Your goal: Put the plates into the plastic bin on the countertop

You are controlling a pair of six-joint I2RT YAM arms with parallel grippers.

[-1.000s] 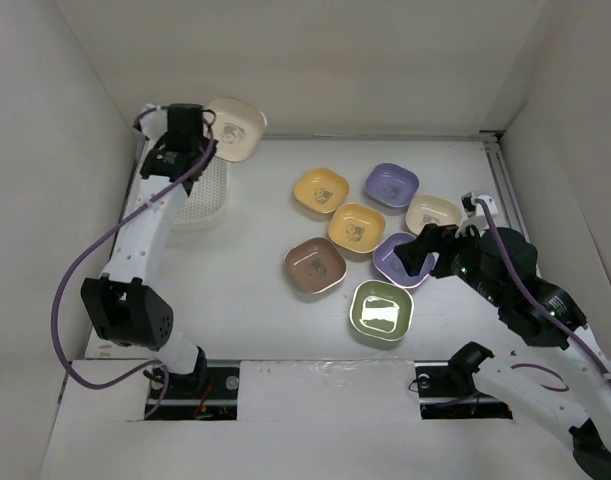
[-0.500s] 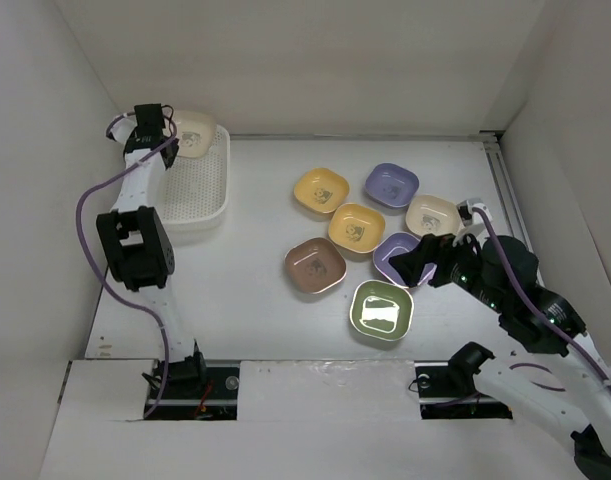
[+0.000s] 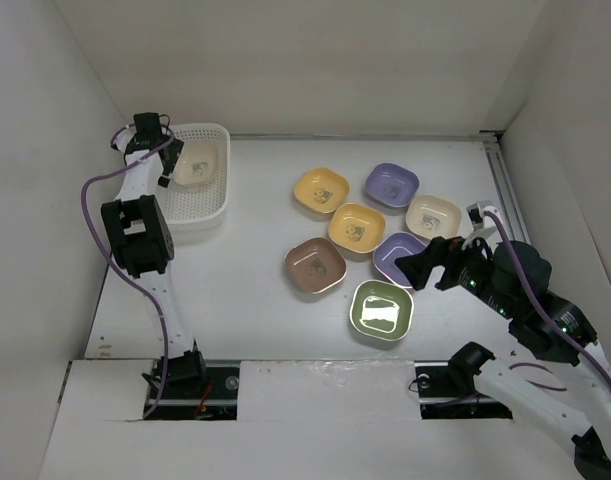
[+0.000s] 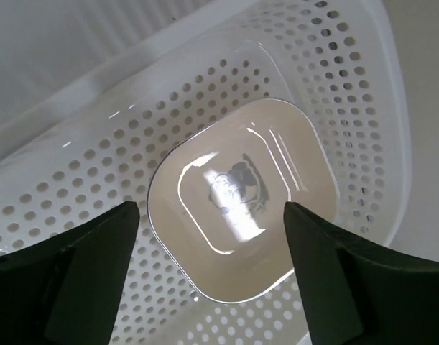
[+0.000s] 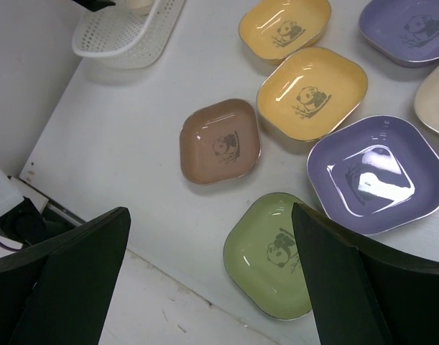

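Note:
A cream plate (image 4: 241,201) lies inside the white plastic bin (image 4: 82,180) at the back left of the countertop (image 3: 245,290). My left gripper (image 4: 210,212) hangs above it, open, with its fingers either side and clear of the plate. In the top view, that plate (image 3: 197,165) sits in the bin (image 3: 200,208) beside the left gripper (image 3: 163,165). Several plates rest on the countertop: two yellow (image 3: 320,190) (image 3: 356,227), two lavender (image 3: 391,184) (image 3: 397,258), cream (image 3: 433,216), brown (image 3: 315,265) and green (image 3: 381,311). My right gripper (image 3: 420,268) hovers open and empty over the nearer lavender plate.
White walls close in the left, back and right sides. A metal rail (image 3: 505,180) runs along the right edge. In the right wrist view the green plate (image 5: 276,255) and brown plate (image 5: 220,141) lie well beyond and below my right gripper (image 5: 210,212), and the bin (image 5: 122,32) is far off.
My left gripper carried the cream plate from above the bin's back edge down over the bin and opened; the plate now lies inside. The right arm drew back slightly toward the near right.

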